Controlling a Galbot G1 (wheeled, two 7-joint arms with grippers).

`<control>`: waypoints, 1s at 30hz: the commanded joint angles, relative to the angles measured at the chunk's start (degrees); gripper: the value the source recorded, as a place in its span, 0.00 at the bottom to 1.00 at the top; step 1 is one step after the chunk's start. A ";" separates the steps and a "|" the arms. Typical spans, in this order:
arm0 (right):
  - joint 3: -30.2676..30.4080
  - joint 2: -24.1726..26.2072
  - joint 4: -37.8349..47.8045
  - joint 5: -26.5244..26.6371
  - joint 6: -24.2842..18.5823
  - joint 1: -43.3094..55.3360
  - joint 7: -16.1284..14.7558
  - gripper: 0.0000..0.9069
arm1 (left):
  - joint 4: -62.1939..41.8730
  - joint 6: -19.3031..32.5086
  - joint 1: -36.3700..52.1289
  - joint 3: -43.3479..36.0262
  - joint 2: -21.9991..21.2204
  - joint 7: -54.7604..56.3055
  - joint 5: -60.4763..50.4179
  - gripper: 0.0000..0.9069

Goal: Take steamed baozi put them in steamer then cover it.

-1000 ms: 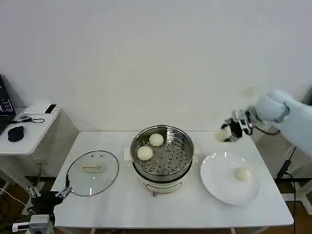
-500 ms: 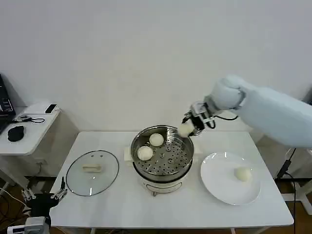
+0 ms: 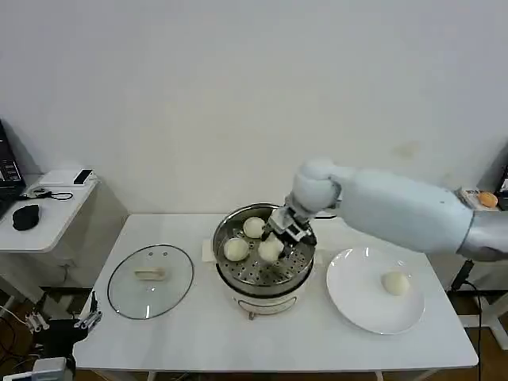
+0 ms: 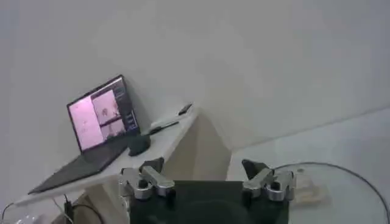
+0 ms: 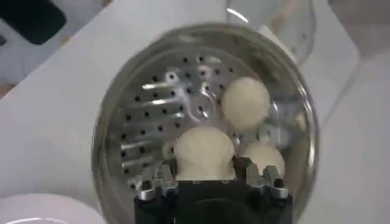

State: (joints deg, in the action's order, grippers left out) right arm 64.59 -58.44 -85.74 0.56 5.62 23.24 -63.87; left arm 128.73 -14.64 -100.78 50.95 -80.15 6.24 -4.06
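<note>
The white table (image 3: 198,333) spans the lower half of the head view. At its centre stands the steamer (image 3: 300,266); a white plate (image 3: 357,305) lies at lower right and the cover (image 3: 151,281) lies flat at lower left, well apart from the steamer.

Change noted: one second ago my right arm was off at the right edge, beyond the plate, carrying a bun. Half a second ago it was at the steamer's far rim. Now my right gripper (image 3: 275,241) is down inside the basket, clenched on that carried baozi (image 5: 204,152), which the right wrist view shows seated between my fingers (image 5: 159,178) just over the perforated floor.

Two resting baozi (image 3: 236,249) sit in the basket's left half, one toward the far rim, one nearer centre. The last baozi (image 3: 394,282) lies on the plate, right of centre.

My left gripper (image 4: 207,182) is parked low beyond the table's left edge, fingers spread and holding nothing.

Assessment: this is the third bun of four, at the point of placement but not yet let go. One more fetch from the plate and then the cover are outstanding. Risk: the carried bun is close beside the nearer resting bun and may nudge it on release.
</note>
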 commanded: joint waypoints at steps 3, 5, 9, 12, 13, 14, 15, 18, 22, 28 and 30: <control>2.20 -4.98 1.39 -2.05 -2.95 -2.06 -0.36 0.69 | -0.12 0.26 -0.31 0.90 -0.13 0.02 0.19 1.00; 2.54 -5.39 1.57 -2.11 -2.93 -2.17 -0.46 0.69 | -0.48 0.36 -0.19 0.90 -0.09 0.04 0.18 1.00; 3.01 -5.53 1.59 -2.30 -3.13 -2.27 -0.66 0.69 | -0.99 0.39 0.14 0.89 -0.04 0.06 0.20 1.00; 3.32 -5.35 1.60 -2.31 -3.26 -2.18 -0.66 0.70 | -1.06 0.41 0.22 0.86 0.01 0.05 0.26 1.00; 3.33 -5.31 1.58 -2.28 -3.24 -2.15 -0.61 0.70 | -1.20 0.41 0.29 0.85 0.04 0.05 0.26 1.00; 3.29 -5.26 1.53 -2.22 -3.17 -2.11 -0.61 0.76 | -1.32 0.42 0.37 0.83 0.06 0.05 0.26 1.00; 3.23 -5.14 1.46 -2.18 -3.19 -2.06 -0.60 0.80 | -1.40 0.43 0.46 0.82 0.10 0.06 0.28 1.00; 3.01 -4.84 1.32 -1.83 -3.26 -1.82 -0.40 1.00 | -1.63 0.42 0.67 0.75 0.19 0.06 0.27 1.00; 2.23 -3.75 0.87 -0.94 -3.28 -1.22 0.36 1.00 | -1.58 0.41 0.77 0.64 0.33 0.05 0.28 1.00; 0.81 -0.61 -0.04 0.59 -2.71 0.91 0.87 1.00 | -1.54 0.38 1.07 0.47 0.66 0.02 0.40 1.00; -0.16 0.55 -0.11 1.27 -2.35 1.73 1.19 1.00 | -1.54 0.39 1.19 0.35 0.75 0.01 0.43 1.00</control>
State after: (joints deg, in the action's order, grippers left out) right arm 65.80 -60.52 -85.58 0.67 3.07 23.30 -63.14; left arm 127.21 -14.22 -99.75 51.43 -79.53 6.29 -3.70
